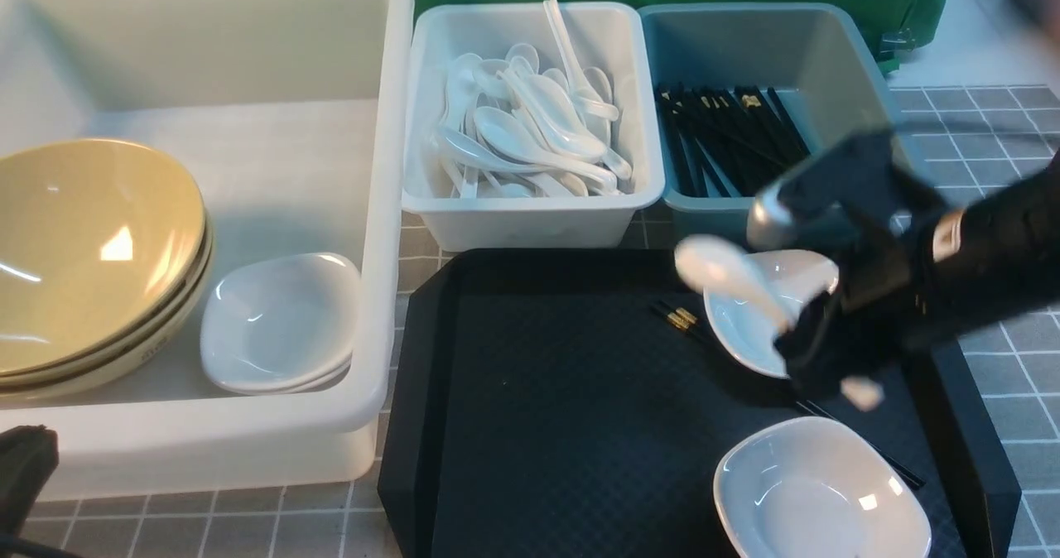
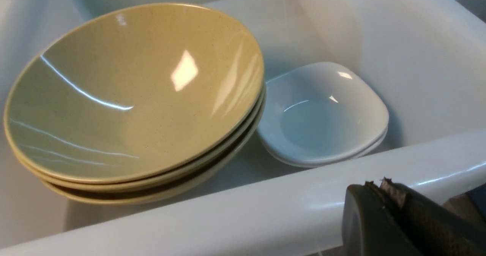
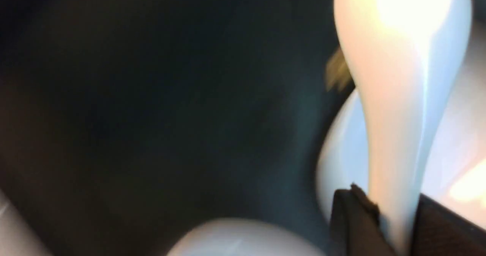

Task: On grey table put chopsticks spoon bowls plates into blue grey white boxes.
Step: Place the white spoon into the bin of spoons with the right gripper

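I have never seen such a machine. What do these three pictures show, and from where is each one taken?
It is a robot with two arms, each ending in a pincer. The wide picture looks forward from between the arms; the other two come from wrist cameras. On the grey table stand a big white tub with bowls and plates, a small white box of spoons and a blue box of chopsticks. The black tray carries two more plates and a pair of chopsticks. The right pincer holds a white spoon; the left pincer, shut and empty, is by the tub.
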